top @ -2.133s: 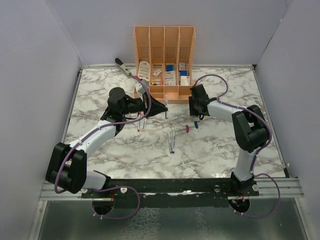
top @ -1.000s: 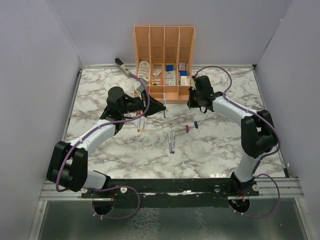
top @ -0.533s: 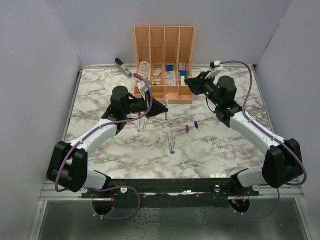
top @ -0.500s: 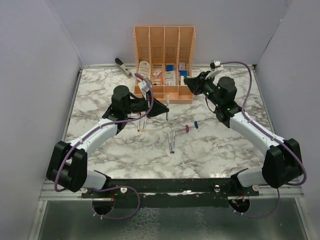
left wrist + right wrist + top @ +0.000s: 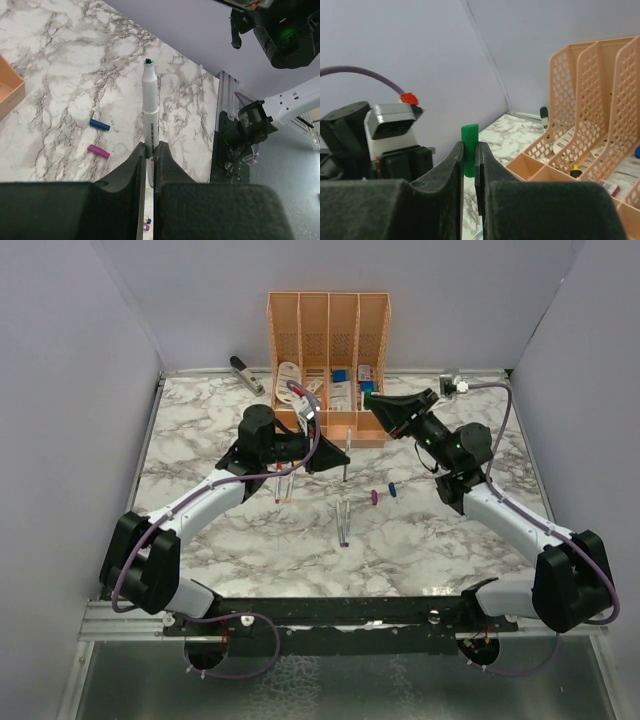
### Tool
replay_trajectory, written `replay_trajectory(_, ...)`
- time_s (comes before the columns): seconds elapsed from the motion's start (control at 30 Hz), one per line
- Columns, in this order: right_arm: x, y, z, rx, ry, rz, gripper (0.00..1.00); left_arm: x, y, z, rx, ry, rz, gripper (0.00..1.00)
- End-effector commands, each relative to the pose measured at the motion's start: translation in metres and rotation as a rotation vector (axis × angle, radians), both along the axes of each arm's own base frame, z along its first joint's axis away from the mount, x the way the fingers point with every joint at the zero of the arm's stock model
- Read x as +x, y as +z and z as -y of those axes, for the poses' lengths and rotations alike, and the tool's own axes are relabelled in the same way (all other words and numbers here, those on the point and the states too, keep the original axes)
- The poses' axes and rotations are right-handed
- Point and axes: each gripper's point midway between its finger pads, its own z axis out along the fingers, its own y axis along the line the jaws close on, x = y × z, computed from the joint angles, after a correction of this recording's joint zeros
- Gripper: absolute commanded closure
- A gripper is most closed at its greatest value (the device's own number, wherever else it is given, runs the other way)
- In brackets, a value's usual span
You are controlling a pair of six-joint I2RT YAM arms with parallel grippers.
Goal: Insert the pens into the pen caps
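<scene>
My left gripper point(image 5: 333, 456) is shut on a whitish pen point(image 5: 346, 454) and holds it above the table; in the left wrist view the pen point(image 5: 150, 115) sticks out past the fingers with a green tip. My right gripper point(image 5: 376, 406) is raised in front of the organiser and shut on a green cap point(image 5: 469, 145), which also shows in the top view point(image 5: 368, 397). The two grippers face each other, apart. A purple cap point(image 5: 374, 497) and a blue cap point(image 5: 392, 489) lie on the marble. Two pens point(image 5: 280, 486) lie left of centre and two more pens point(image 5: 343, 521) lie in the middle.
The orange organiser point(image 5: 328, 315) with small boxes stands at the back centre. A grey stapler point(image 5: 245, 374) lies at the back left. A small yellow piece point(image 5: 575, 170) sits in an organiser compartment. Grey walls close in on both sides.
My right arm has swung out and risen from the table with the green cap, now level with the organiser. My left gripper has moved right with the pen.
</scene>
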Motion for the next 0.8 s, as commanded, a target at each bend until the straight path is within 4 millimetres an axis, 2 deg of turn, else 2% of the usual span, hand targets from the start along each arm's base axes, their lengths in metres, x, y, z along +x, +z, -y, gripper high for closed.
replay_trajectory(0.0,-0.034,0.034,-0.001,0.1,0.104,0.12,0.99,0.002,0.009,0.005,-0.012,-0.006,0.006,1.0)
replay_trajectory(0.43,-0.049,0.025,-0.011,0.133,0.22,0.129,0.99,-0.001,0.016,0.013,-0.02,-0.036,0.023,1.0)
replay_trajectory(0.77,-0.048,0.017,-0.017,0.113,0.249,0.104,0.99,-0.005,0.019,0.02,-0.002,-0.039,0.059,1.0)
